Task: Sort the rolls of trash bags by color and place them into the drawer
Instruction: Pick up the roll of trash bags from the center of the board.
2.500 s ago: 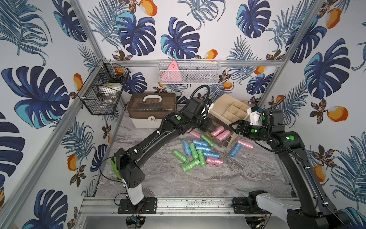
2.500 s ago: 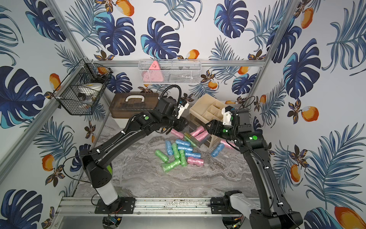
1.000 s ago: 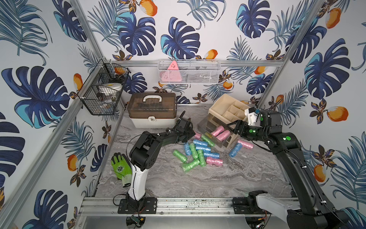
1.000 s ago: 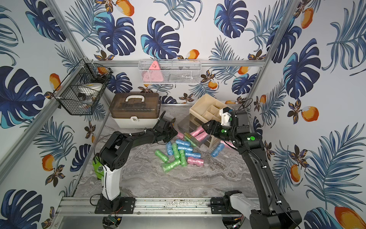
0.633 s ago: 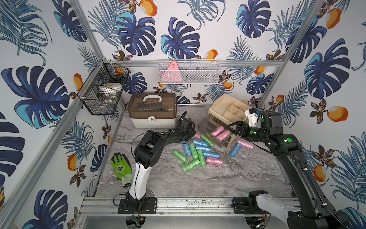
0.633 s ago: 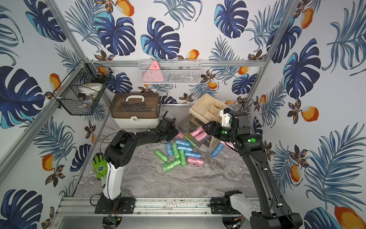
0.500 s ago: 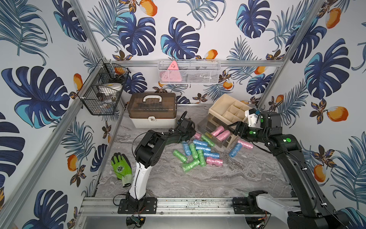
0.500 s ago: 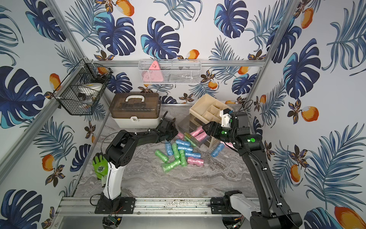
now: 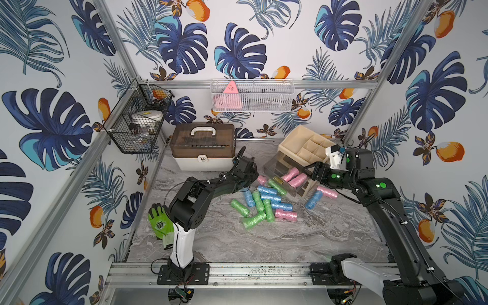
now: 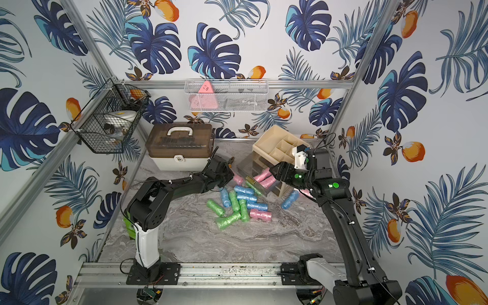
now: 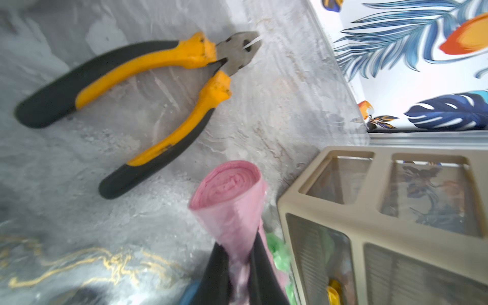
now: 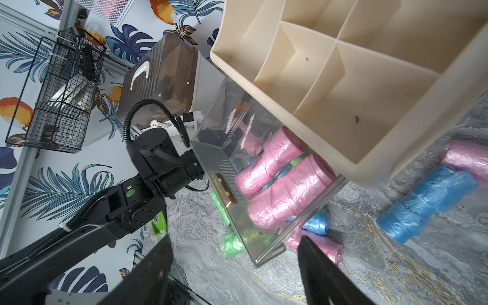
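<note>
Rolls of trash bags in green, blue and pink lie in a loose pile on the marble table in both top views. The clear drawer is pulled out of the beige organizer and holds two pink rolls. My left gripper is low beside the drawer's left side. It is shut on one end of a pink roll. In a top view this roll sits at the gripper's tip. My right gripper hovers open over the drawer's right end, with nothing between its fingers.
Yellow-handled pliers lie on the table beyond the held roll. A brown-lidded case stands at the back. A green glove lies at the left edge. A blue roll and a pink roll lie right of the organizer.
My left arm drew back from over the drawer and came down to the table. Its jaws then closed on the pink roll. The right arm has hardly moved.
</note>
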Controlling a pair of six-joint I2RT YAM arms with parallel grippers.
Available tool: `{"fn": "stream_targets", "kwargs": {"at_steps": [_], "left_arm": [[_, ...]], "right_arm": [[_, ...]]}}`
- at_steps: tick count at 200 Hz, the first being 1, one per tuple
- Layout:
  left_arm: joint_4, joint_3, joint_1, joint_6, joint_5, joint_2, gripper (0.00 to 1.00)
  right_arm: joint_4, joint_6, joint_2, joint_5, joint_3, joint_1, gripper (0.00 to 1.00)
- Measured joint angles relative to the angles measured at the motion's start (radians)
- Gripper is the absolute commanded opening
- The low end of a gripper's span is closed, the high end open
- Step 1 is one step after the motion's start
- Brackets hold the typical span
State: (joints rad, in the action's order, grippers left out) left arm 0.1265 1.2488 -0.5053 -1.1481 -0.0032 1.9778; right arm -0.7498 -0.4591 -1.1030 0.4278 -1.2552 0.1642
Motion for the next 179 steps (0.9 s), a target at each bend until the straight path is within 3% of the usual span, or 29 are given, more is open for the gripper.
{"fn": "stream_targets", "kwargs": {"at_steps": [68,101,149,179], "left_arm": [[-0.034,-0.139,0.000,0.056,0.003,-0.177,0.06],[-0.073,-0.167,0.000,0.107,0.003,-0.281,0.07],[-0.149,-0.221,0.000,0.185,0.000,-0.427,0.07],[-0.229,-0.206,0.000,0.250,-0.003,-0.510,0.08]], "right_arm": [[0.009,-0.005,-0.030,-0.016,-0.027,0.000,0.78],[0.023,-0.042,-0.060,-0.033,-0.058,0.000,0.92],[0.003,-0.151,-0.072,-0.206,-0.113,0.000,0.98],[0.007,-0.170,-0.038,-0.239,-0.100,0.000,0.99]]}}
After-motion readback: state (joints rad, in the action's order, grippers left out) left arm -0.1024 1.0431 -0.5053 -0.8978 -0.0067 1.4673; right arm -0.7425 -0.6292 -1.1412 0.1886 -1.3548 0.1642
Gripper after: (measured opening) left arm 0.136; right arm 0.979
